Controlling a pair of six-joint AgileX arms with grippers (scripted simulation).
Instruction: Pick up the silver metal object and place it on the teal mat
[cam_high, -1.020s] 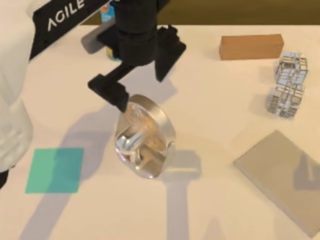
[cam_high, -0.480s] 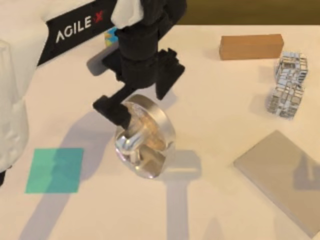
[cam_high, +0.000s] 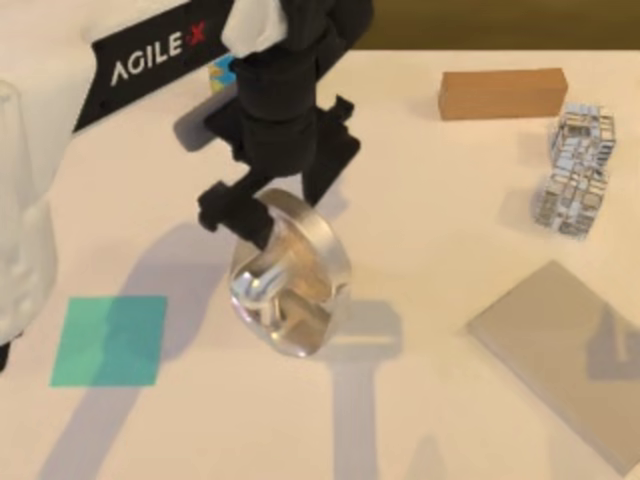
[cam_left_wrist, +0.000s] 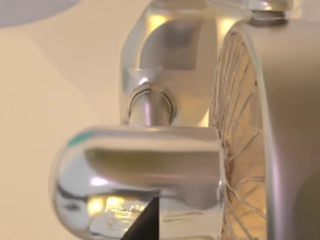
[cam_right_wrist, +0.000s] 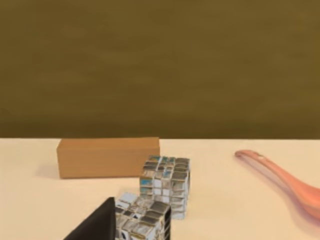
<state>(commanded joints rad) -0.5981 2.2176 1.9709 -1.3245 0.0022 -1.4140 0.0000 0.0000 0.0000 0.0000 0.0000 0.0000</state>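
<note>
One left arm (cam_high: 285, 110) over silver metal object (cam_high: 290, 275).

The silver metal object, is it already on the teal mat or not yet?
Not yet. The silver metal object sits mid-table, clearly apart from the teal mat at the left. The left gripper is at its upper rim.

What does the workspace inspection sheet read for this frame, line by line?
Surface: pale table, shadowed.
Job's things: silver metal object mid-table, off the teal mat, which lies bare at the left.
Clutter: brown block, mirrored cube stack, grey-beige slab, pink spoon.
Grippers: left tool at the object's upper rim, closure unclear; right tool's finger only in its wrist view, near the cubes.
Cables: nothing seen.
Surroundings: olive backdrop.
</note>
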